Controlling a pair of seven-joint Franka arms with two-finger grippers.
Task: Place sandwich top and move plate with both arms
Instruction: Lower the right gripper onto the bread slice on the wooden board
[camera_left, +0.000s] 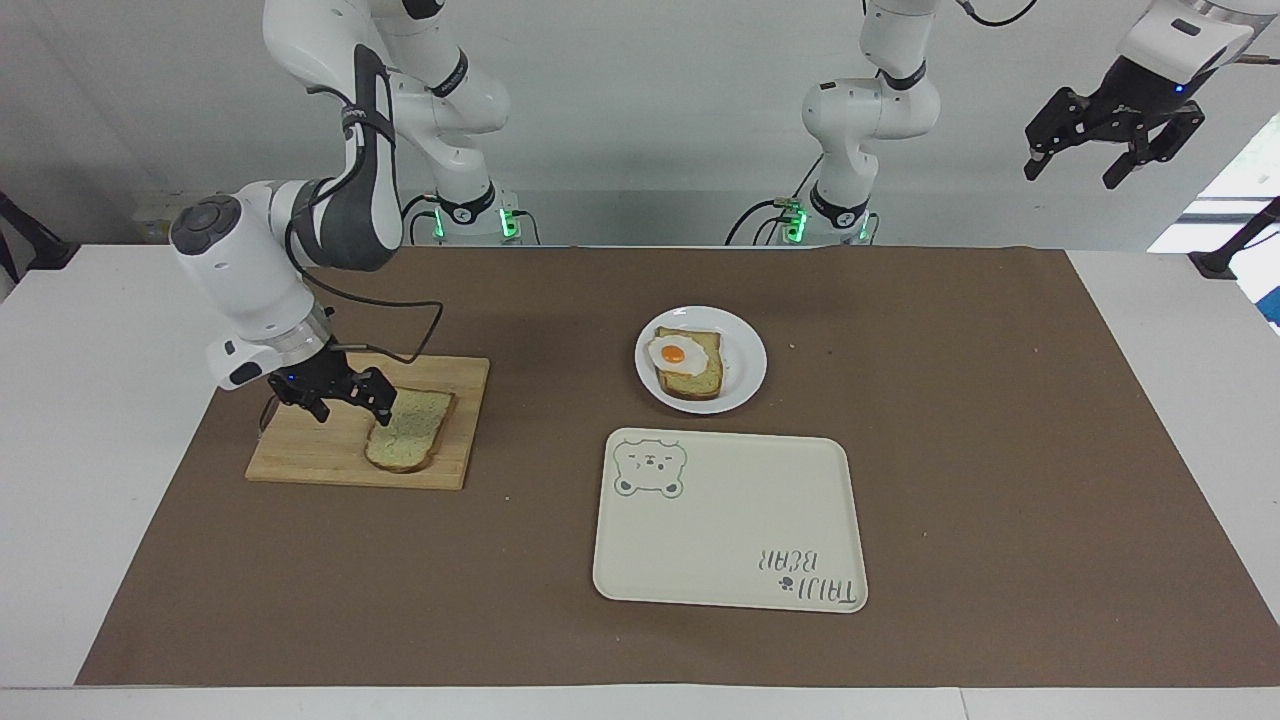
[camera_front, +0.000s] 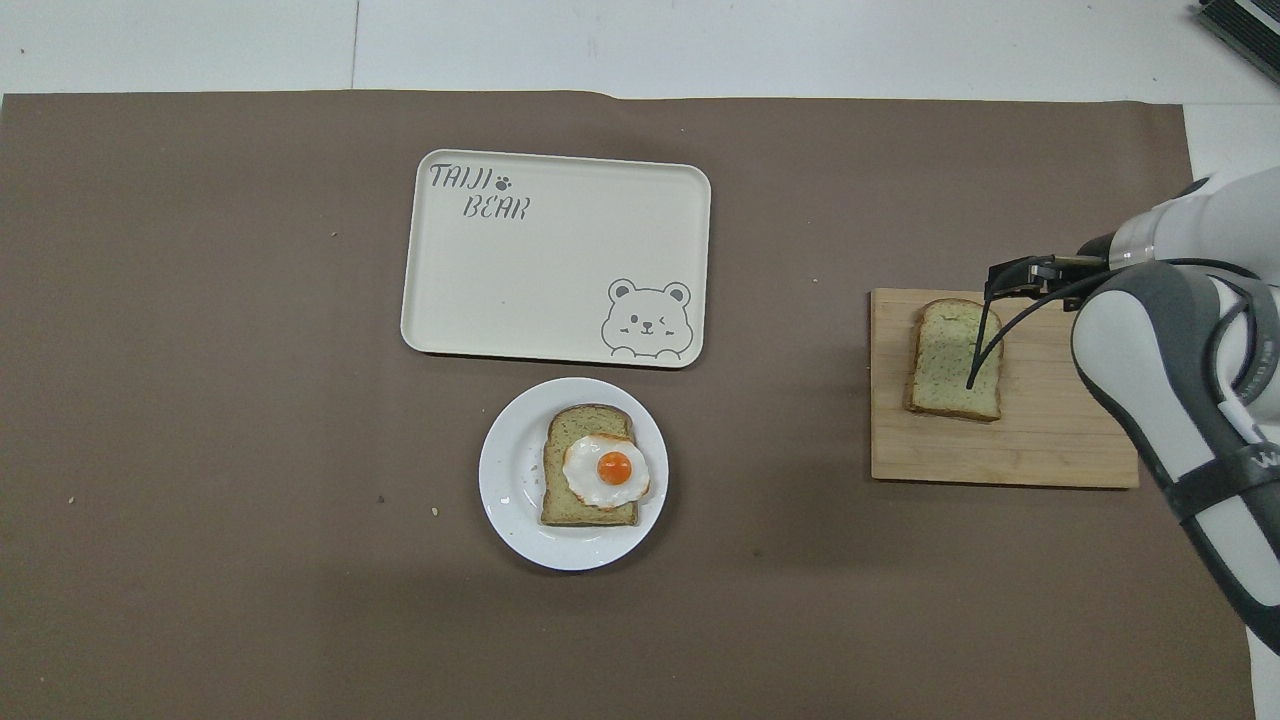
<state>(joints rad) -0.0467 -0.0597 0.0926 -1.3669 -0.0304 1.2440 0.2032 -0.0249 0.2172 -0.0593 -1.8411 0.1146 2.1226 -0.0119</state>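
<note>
The sandwich top is a plain speckled slice lying flat on a wooden cutting board toward the right arm's end of the table; it also shows in the overhead view. My right gripper is open and low over the board, at the slice's edge, one finger at the crust. It shows with much of the right arm in the overhead view. The white plate holds a slice topped with a fried egg. My left gripper is open and waits high above the left arm's end of the table.
A cream tray with a bear drawing lies beside the plate, farther from the robots; it also shows in the overhead view. A brown mat covers the table. The right arm's cable hangs over the slice in the overhead view.
</note>
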